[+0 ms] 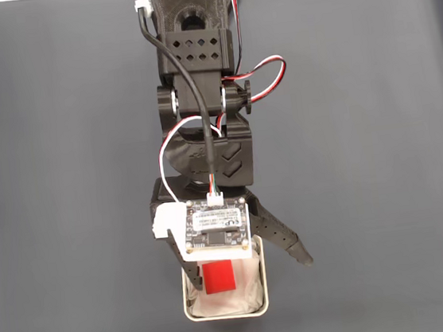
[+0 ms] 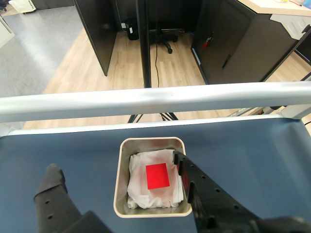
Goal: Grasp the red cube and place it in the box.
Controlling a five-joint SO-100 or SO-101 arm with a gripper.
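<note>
The red cube (image 2: 157, 175) lies on the white crumpled lining inside the box (image 2: 118, 180), a small square container with a pale rim. In the fixed view the red cube (image 1: 219, 278) shows just below the wrist camera board, inside the box (image 1: 227, 316) at the bottom centre. My gripper (image 2: 115, 167) hangs over the box and is open. One finger (image 2: 194, 179) reaches over the box's right side beside the cube, and the other finger (image 2: 51, 182) stands outside the box to the left. In the fixed view my gripper (image 1: 247, 267) has one finger (image 1: 290, 242) splayed out to the right.
The box rests on a dark mat (image 1: 380, 156) with bare surface on both sides of the arm. In the wrist view a pale metal rail (image 2: 155, 99) runs along the table's far edge, with wooden floor and dark furniture beyond.
</note>
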